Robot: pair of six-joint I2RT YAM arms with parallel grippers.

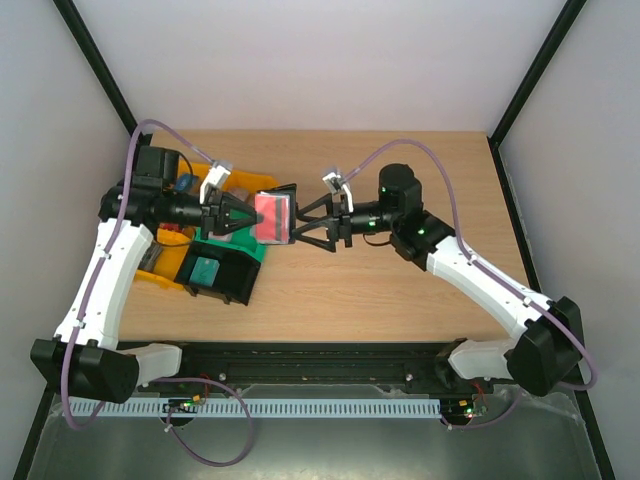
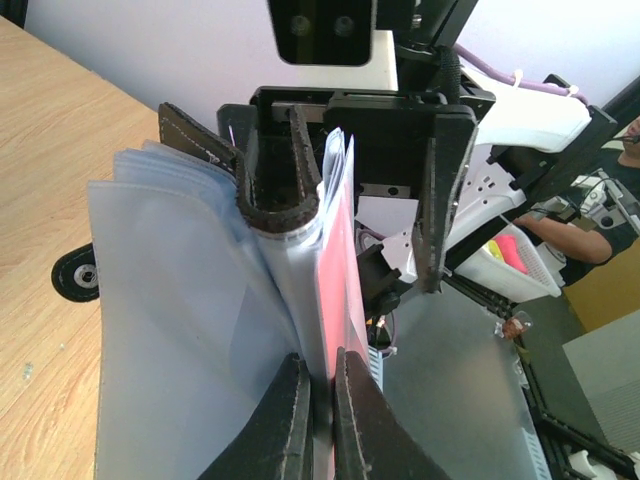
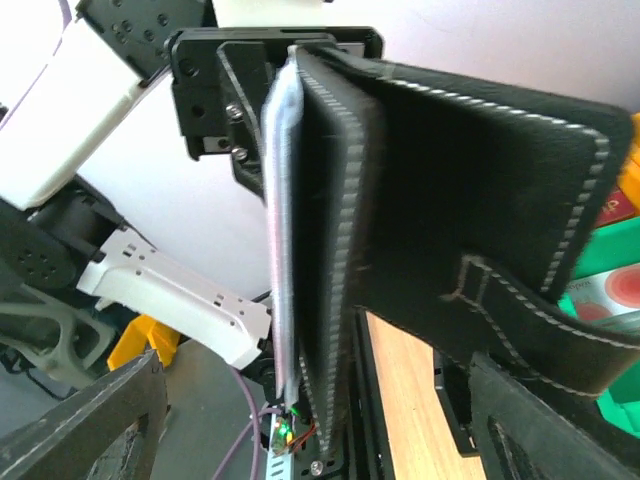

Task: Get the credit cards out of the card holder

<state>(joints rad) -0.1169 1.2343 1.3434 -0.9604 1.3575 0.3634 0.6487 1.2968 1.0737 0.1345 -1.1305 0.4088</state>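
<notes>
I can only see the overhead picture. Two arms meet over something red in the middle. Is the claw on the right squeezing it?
Observer: No. The right wrist camera shows the right gripper with its fingers wide apart, either side of a black stitched card holder.
Operator: So what holds it?
Observer: The left gripper. Its own camera shows its fingertips pinched shut on the holder's leaves, right by the red credit card.
Operator: Is that the only card in there?
Observer: I cannot tell, but the left wrist camera shows several pale clear pockets fanned out beside it.
</notes>
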